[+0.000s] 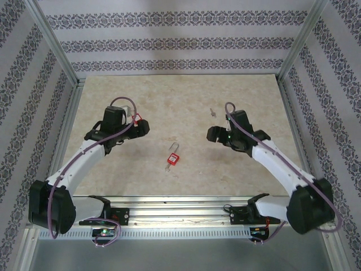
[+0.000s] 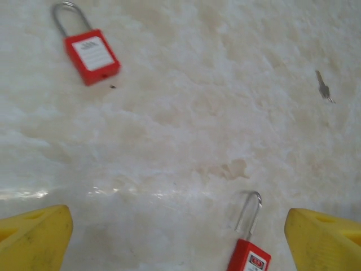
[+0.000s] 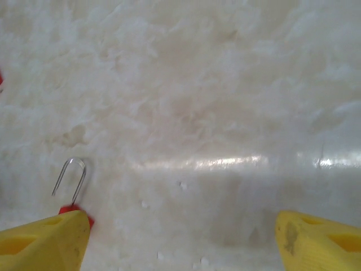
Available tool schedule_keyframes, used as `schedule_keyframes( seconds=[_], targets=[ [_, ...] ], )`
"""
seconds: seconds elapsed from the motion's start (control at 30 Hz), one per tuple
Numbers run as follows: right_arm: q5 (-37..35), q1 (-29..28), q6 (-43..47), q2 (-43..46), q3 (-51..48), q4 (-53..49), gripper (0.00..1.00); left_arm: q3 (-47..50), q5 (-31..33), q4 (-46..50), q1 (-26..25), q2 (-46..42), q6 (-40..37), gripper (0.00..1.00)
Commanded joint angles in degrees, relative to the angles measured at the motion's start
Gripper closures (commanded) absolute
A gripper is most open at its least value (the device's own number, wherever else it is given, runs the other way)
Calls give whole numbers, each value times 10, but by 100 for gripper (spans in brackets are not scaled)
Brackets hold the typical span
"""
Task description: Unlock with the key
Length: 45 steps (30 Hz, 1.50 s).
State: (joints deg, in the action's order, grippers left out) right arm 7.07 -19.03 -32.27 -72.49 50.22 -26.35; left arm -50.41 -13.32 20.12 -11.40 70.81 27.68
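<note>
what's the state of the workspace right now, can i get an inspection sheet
surface: marble-pattern tabletop, some glare
job's things: red padlock lying flat mid-table; second red padlock right beside the left gripper; small key lying apart, farther back; none held
clutter: nothing seen
grippers: left gripper open, empty; right gripper open, empty
cables: left purple cable looped at the wrist; right purple cable along the arm
surroundings: patterned wall panels, aluminium frame posts

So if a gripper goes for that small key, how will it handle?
The key lies flat and thin on the glossy tabletop, so it will probably skid when nudged rather than lift. It looks metal: likely stiff, light, unlikely to roll.
</note>
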Motion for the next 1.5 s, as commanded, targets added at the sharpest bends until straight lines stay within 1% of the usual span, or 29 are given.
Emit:
schedule_keyframes(
  seconds=[0.0, 0.13, 0.17, 0.27, 0.33, 0.47, 0.6, 0.8, 1.2, 1.47],
  targets=[
    [-7, 31, 36, -62, 45, 7, 18, -19, -18, 2, 34, 22, 9, 6],
    [43, 82, 11, -180, 116, 26, 29, -4, -37, -39, 35, 14, 2, 5],
    [52, 88, 6, -212, 139, 26, 34, 0, -41, -43, 34, 8, 1, 5],
    [56, 96, -4, -293, 205, 11, 40, 8, -42, -34, 34, -8, -2, 4],
    [73, 100, -16, -338, 242, 4, 46, 14, -50, -24, 34, -22, -6, 4],
    [71, 102, -44, -397, 290, 3, 49, 31, -38, -5, 34, -65, -12, 3],
    [58, 103, -46, -437, 342, -21, 56, 41, -42, 7, 34, -96, -15, 2],
    [45, 103, -39, -481, 406, -70, 57, 42, -45, 26, 34, -119, -21, 2],
    [49, 98, -53, -523, 428, -83, 57, 42, -43, 25, 34, -123, -23, 2],
    [37, 97, -61, -543, 456, -91, 56, 47, -36, 26, 34, -127, -30, 2]
  ],
)
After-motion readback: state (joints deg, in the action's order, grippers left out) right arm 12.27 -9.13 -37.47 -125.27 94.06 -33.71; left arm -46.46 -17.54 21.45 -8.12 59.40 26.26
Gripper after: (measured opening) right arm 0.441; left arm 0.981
